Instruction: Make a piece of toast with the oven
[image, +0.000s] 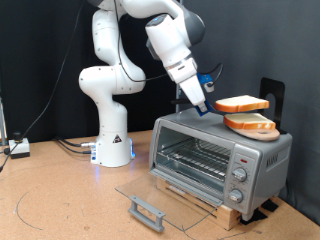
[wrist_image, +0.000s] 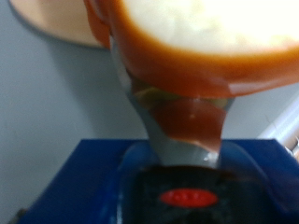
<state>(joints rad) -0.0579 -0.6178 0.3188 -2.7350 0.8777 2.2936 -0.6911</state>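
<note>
In the exterior view, my gripper is shut on a kitchen tool that carries the piece of toast, a square slice with an orange-brown crust, and holds it level just above the top of the silver oven. The oven's glass door lies open and flat, with its grey bar handle at the front, and the wire rack shows inside. In the wrist view the toast fills the top of the frame, with the metal of the tool at its crust.
A like slice on a tan wooden disc sits on the oven's roof, right under the held toast. The oven stands on a wooden board. A black stand rises behind the oven. Knobs are on the right panel.
</note>
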